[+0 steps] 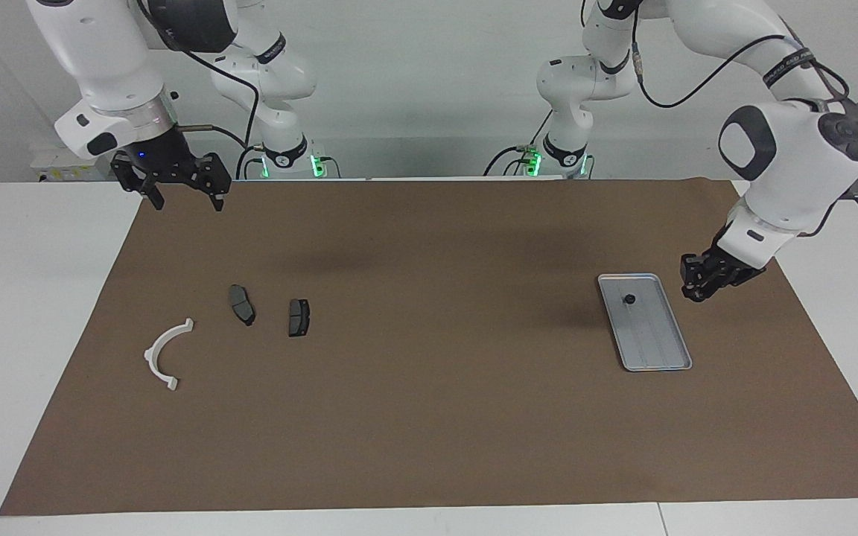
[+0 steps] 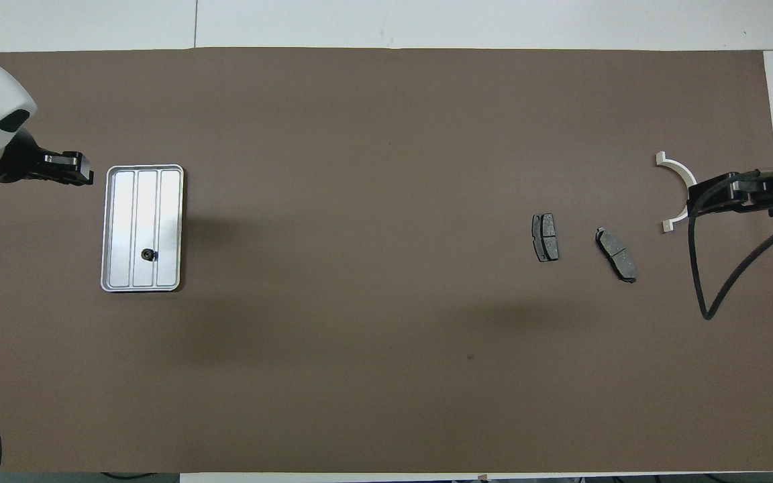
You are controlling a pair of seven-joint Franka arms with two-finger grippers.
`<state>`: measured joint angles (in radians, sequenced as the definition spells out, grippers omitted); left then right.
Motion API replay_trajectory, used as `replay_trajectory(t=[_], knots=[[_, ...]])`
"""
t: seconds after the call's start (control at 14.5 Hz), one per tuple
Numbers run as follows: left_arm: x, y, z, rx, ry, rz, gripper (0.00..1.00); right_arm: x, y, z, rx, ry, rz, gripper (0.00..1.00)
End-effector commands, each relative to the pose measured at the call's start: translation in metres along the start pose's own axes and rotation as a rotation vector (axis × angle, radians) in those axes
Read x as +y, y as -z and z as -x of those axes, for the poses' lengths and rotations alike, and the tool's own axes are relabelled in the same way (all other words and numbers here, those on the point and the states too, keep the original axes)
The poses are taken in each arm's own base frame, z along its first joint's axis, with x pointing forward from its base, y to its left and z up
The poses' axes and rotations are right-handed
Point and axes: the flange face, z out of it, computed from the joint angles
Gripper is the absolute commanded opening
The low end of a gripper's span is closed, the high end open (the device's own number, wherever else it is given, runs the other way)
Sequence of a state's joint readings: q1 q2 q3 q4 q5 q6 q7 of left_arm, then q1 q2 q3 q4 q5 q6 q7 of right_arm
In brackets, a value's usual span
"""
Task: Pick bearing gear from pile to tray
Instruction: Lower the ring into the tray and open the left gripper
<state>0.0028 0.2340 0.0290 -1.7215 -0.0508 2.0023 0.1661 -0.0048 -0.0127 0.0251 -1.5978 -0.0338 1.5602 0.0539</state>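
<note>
Brown paper (image 1: pixel 429 417) covers the table, giving the small dark parts a plain ground: the bearing gear (image 1: pixel 629 299) already lies in the tray (image 1: pixel 663 356), toward the left arm's end. Just beside the tray hangs the left gripper (image 1: pixel 698 289), fingers drawn together, probably on a held part. Spread-fingered and empty, the right gripper (image 1: pixel 185 195) waits over the paper's edge, while two brake pads (image 1: pixel 241 304) and a white bracket (image 1: pixel 164 356) remain of the pile.

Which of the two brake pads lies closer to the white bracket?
The skewed brake pad, toward the right arm's end of the table, beside the white bracket. The other brake pad lies straighter, toward the tray's end.
</note>
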Motion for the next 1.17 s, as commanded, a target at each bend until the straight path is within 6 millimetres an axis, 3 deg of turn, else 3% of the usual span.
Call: replay_trajectory(t=[0.0, 0.28, 0.69, 1.1], knots=[[0.01, -0.053, 0.017, 0.05, -0.018, 0.002, 0.0, 0.0, 0.004, 0.003, 0.002, -0.028, -0.02, 1.0], [0.016, -0.073, 0.022, 0.041, -0.02, 0.003, 0.0, -0.003, 0.006, 0.004, 0.005, -0.025, -0.02, 1.0], [0.015, -0.119, 0.04, 0.063, -0.01, -0.007, 0.0, -0.005, 0.005, 0.004, 0.004, -0.02, -0.02, 1.0], [0.013, -0.14, 0.047, 0.067, -0.008, -0.011, 0.0, -0.02, 0.006, 0.006, 0.004, 0.0, -0.047, 1.0]])
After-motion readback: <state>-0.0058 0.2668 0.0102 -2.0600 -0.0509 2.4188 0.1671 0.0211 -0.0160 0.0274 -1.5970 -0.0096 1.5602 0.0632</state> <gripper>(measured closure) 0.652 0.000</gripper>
